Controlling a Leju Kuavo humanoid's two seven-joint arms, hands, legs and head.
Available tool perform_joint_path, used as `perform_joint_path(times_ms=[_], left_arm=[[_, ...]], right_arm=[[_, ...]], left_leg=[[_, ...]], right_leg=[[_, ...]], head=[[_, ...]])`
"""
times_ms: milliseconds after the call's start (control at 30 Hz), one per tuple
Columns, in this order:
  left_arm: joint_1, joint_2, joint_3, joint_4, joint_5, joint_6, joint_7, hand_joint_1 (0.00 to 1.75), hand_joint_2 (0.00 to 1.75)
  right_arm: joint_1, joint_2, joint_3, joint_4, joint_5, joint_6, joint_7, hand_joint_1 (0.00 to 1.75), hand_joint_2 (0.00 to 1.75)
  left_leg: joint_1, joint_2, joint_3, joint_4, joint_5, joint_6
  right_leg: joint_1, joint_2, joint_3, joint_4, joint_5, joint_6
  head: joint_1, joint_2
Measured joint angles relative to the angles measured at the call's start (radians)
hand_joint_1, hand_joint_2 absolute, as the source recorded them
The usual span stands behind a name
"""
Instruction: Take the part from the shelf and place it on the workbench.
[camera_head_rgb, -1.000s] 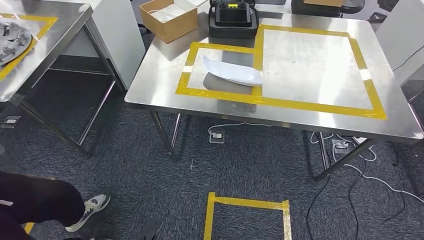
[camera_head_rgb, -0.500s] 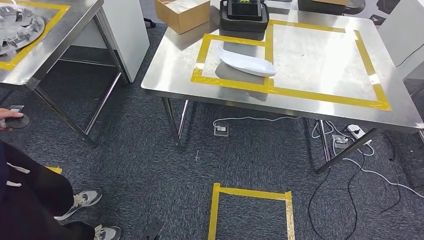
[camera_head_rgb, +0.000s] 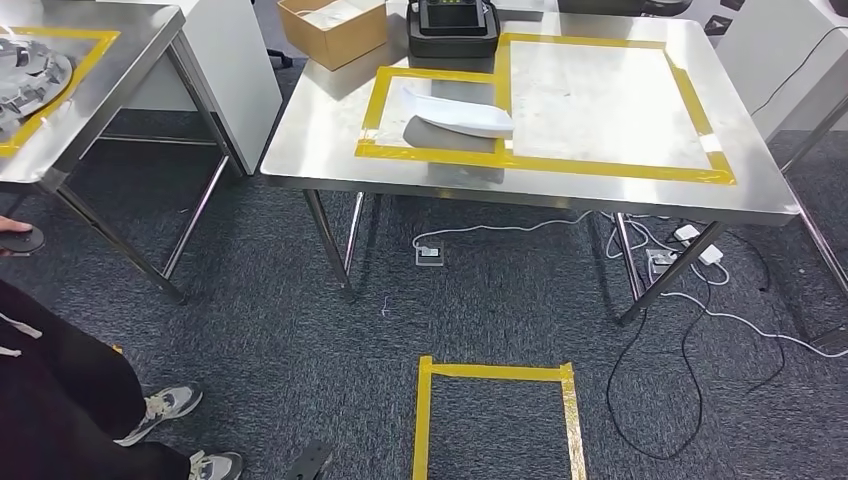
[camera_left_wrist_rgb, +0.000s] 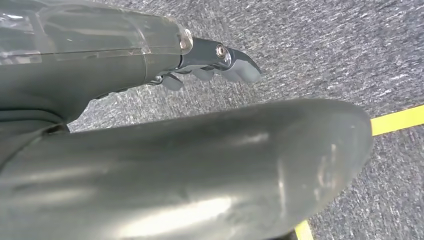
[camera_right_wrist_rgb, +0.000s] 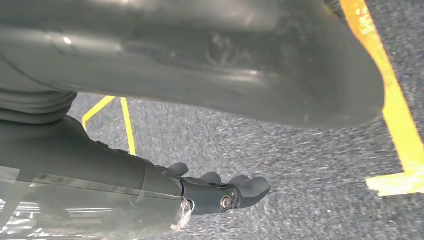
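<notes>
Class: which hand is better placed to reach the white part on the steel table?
Right, barely: the white part lies just right of the head view's middle. Both the right hand and left hand hang empty over carpet.

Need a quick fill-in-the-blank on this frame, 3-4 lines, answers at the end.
1. The white part lies on the steel workbench inside the ____ of the two yellow tape rectangles.
2. The cardboard box sits at the workbench's far ____ corner in the head view.
3. The tape square on the carpet is coloured ____.
4. The left hand hangs over the carpet and holds ____.

Missing words: smaller; left; yellow; nothing
</notes>
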Motion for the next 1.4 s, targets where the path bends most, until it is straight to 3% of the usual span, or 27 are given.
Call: perform_joint_path(times_ms=[67, 200, 267, 333, 367, 400, 433, 467, 533, 600, 667, 733, 767, 867, 900, 933, 967, 1033, 1100, 1133, 1200, 1267, 1333, 1400], left_arm=[[0.0, 0.003, 0.0, 0.0, 0.0, 0.0, -0.003, 0.0, 0.0], [0.001, 0.008, 0.0, 0.0, 0.005, 0.0, 0.0, 0.0, 0.0], [0.001, 0.01, 0.0, 0.0, 0.004, -0.001, 0.005, 0.0, 0.0], [0.003, 0.011, 0.0, 0.0, 0.003, -0.002, 0.009, 0.0, 0.0], [0.004, 0.012, 0.0, 0.0, 0.003, -0.002, 0.01, 0.0, 0.0], [0.005, 0.012, 0.0, 0.0, 0.003, -0.002, 0.01, 0.0, 0.0], [0.005, 0.013, 0.0, 0.0, 0.002, -0.002, 0.011, 0.0, 0.0], [0.006, 0.013, 0.0, 0.0, 0.002, -0.002, 0.012, 0.0, 0.0], [0.005, 0.013, 0.0, 0.0, 0.0, -0.003, 0.013, 0.0, 0.0], [0.004, 0.012, 0.0, 0.0, -0.001, -0.006, 0.013, 0.0, 0.0], [0.004, 0.011, 0.0, 0.0, -0.002, -0.008, 0.013, 0.0, 0.0], [0.005, 0.01, 0.0, 0.0, -0.004, -0.01, 0.011, 0.0, 0.0], [0.005, 0.01, 0.0, 0.0, -0.004, -0.011, 0.01, 0.0, 0.0], [0.006, 0.009, -0.001, 0.0, -0.005, -0.012, 0.008, 0.0, 0.0], [0.006, 0.009, -0.001, 0.0, -0.005, -0.013, 0.008, 0.0, 0.0], [0.007, 0.009, -0.001, 0.0, -0.005, -0.013, 0.008, 0.0, 0.0], [0.007, 0.008, -0.001, 0.0, -0.005, -0.013, 0.008, 0.0, 0.0], [0.007, 0.008, -0.001, 0.0, -0.005, -0.014, 0.009, 0.0, 0.0], [0.007, 0.008, -0.001, 0.0, -0.006, -0.016, 0.011, 0.0, 0.0], [0.008, 0.008, -0.001, 0.0, -0.006, -0.016, 0.012, 0.0, 0.0], [0.009, 0.007, -0.001, 0.0, -0.008, -0.016, 0.012, 0.0, 0.0], [0.009, 0.005, -0.001, 0.0, -0.008, -0.016, 0.012, 0.0, 0.0], [0.011, 0.004, -0.001, 0.0, -0.008, -0.017, 0.012, 0.0, 0.0], [0.012, 0.004, -0.001, 0.0, -0.008, -0.017, 0.012, 0.0, 0.0]], right_arm=[[-0.001, 0.0, 0.0, 0.0, 0.007, -0.001, 0.007, 0.0, 0.0], [-0.001, 0.0, 0.0, 0.0, 0.014, -0.005, 0.015, 0.0, 0.0], [-0.001, -0.001, 0.0, 0.001, 0.016, -0.007, 0.019, 0.0, 0.0], [-0.001, -0.003, 0.0, 0.001, 0.016, -0.008, 0.021, 0.0, 0.0], [0.0, -0.004, 0.0, 0.001, 0.016, -0.008, 0.021, 0.0, 0.0], [0.001, -0.004, 0.0, 0.002, 0.016, -0.008, 0.022, 0.0, 0.0], [0.002, -0.003, 0.0, 0.002, 0.016, -0.009, 0.022, 0.0, 0.0], [0.003, -0.003, 0.0, 0.003, 0.016, -0.011, 0.023, 0.0, 0.0], [0.001, -0.004, 0.0, 0.004, 0.014, -0.017, 0.024, 0.0, 0.0], [-0.001, -0.005, 0.0, 0.004, 0.01, -0.022, 0.026, 0.0, 0.0], [0.0, -0.006, 0.0, 0.004, 0.005, -0.024, 0.027, 0.0, 0.0], [0.002, -0.008, 0.0, 0.004, -0.001, -0.025, 0.027, 0.0, 0.0], [0.002, -0.008, 0.0, 0.004, -0.004, -0.025, 0.027, 0.0, 0.0], [0.001, -0.009, 0.0, 0.004, -0.013, -0.027, 0.026, 0.0, 0.0], [0.002, -0.009, 0.0, 0.004, -0.017, -0.029, 0.026, 0.0, 0.0], [0.003, -0.01, -0.001, 0.004, -0.02, -0.03, 0.026, 0.0, 0.0], [0.004, -0.01, -0.003, 0.004, -0.023, -0.032, 0.026, 0.0, 0.0], [0.002, -0.009, -0.009, 0.004, -0.028, -0.035, 0.026, 0.0, 0.0], [-0.001, -0.009, -0.014, 0.004, -0.031, -0.038, 0.025, 0.0, 0.0], [-0.002, -0.009, -0.016, 0.004, -0.033, -0.039, 0.025, 0.0, 0.0], [-0.002, -0.009, -0.018, 0.004, -0.034, -0.041, 0.023, 0.0, 0.0], [-0.001, -0.009, -0.021, 0.005, -0.035, -0.041, 0.022, 0.0, 0.0], [-0.004, -0.009, -0.023, 0.006, -0.035, -0.041, 0.021, 0.0, 0.0], [-0.004, -0.009, -0.023, 0.006, -0.035, -0.041, 0.02, 0.0, 0.0]], left_leg=[[0.0, -0.007, 0.053, -0.086, 0.015, 0.009], [0.001, -0.007, 0.054, -0.107, 0.014, 0.037], [0.005, -0.001, 0.047, -0.11, 0.021, 0.048], [0.006, 0.005, 0.038, -0.11, 0.027, 0.053], [0.006, 0.008, 0.034, -0.109, 0.029, 0.053], [0.006, 0.01, 0.031, -0.109, 0.031, 0.053], [0.006, 0.013, 0.03, -0.109, 0.033, 0.051], [0.006, 0.015, 0.029, -0.109, 0.034, 0.05], [0.005, 0.018, 0.028, -0.109, 0.037, 0.044], [0.004, 0.022, 0.022, -0.108, 0.041, 0.034], [0.006, 0.026, 0.017, -0.11, 0.048, 0.021], [0.007, 0.021, 0.011, -0.096, 0.032, 0.011], [0.007, 0.015, -0.003, -0.064, 0.008, 0.009], [0.006, 0.002, -0.08, 0.112, -0.086, 0.006], [0.006, 0.001, -0.095, 0.149, -0.094, 0.006], [0.006, 0.001, -0.094, 0.152, -0.083, 0.006], [0.006, -0.003, -0.074, 0.117, -0.054, 0.008], [0.008, -0.042, -0.006, -0.006, 0.007, 0.014], [0.01, -0.078, 0.035, -0.087, 0.024, 0.021], [0.009, -0.08, 0.038, -0.095, 0.019, 0.025], [0.009, -0.056, 0.039, -0.102, 0.021, 0.034], [0.012, -0.029, 0.04, -0.106, 0.024, 0.043], [0.011, 0.001, 0.04, -0.107, 0.023, 0.047], [0.01, 0.03, 0.039, -0.107, 0.021, 0.048]], right_leg=[[0.001, 0.004, -0.013, 0.018, -0.004, 0.008], [0.001, 0.01, -0.026, 0.038, -0.01, 0.028], [-0.004, 0.01, -0.054, 0.101, -0.056, 0.043], [-0.011, 0.008, -0.109, 0.23, -0.127, 0.056], [-0.014, 0.007, -0.132, 0.286, -0.149, 0.06], [-0.016, 0.007, -0.14, 0.313, -0.152, 0.062], [-0.019, 0.006, -0.13, 0.301, -0.134, 0.063], [-0.02, 0.006, -0.102, 0.25, -0.101, 0.061], [-0.018, -0.001, -0.029, 0.106, -0.037, 0.054], [-0.013, -0.007, 0.005, 0.024, -0.019, 0.044], [-0.008, -0.005, 0.002, 0.014, -0.021, 0.033], [-0.009, -0.002, 0.003, 0.002, -0.009, 0.02], [-0.01, -0.001, 0.004, -0.005, -0.002, 0.014], [-0.006, 0.009, -0.001, -0.008, 0.005, 0.004], [-0.005, 0.015, -0.002, -0.006, 0.006, 0.004], [-0.003, 0.022, -0.003, -0.003, 0.006, 0.004], [-0.002, 0.031, -0.003, 0.001, 0.005, 0.005], [-0.001, 0.048, -0.006, 0.012, 0.0, 0.01], [-0.002, 0.067, -0.017, 0.025, -0.004, 0.02], [-0.004, 0.077, -0.024, 0.028, -0.003, 0.026], [-0.008, 0.092, -0.032, 0.032, -0.001, 0.037], [-0.009, 0.063, -0.055, 0.075, -0.029, 0.049], [-0.013, 0.02, -0.113, 0.194, -0.093, 0.063], [-0.018, 0.007, -0.165, 0.304, -0.132, 0.071]], head=[[0.0, 0.0], [0.001, 0.0], [0.005, 0.0], [0.008, 0.0], [0.008, 0.0], [0.008, 0.0], [0.008, 0.0], [0.008, 0.0], [0.008, 0.0], [0.007, 0.0], [0.007, 0.0], [0.006, 0.0], [0.004, 0.0], [0.001, 0.0], [0.002, 0.0], [0.002, 0.0], [0.001, 0.0], [0.001, 0.0], [0.002, 0.0], [0.002, 0.0], [0.002, 0.0], [0.006, 0.0], [0.01, 0.0], [0.01, 0.0]])
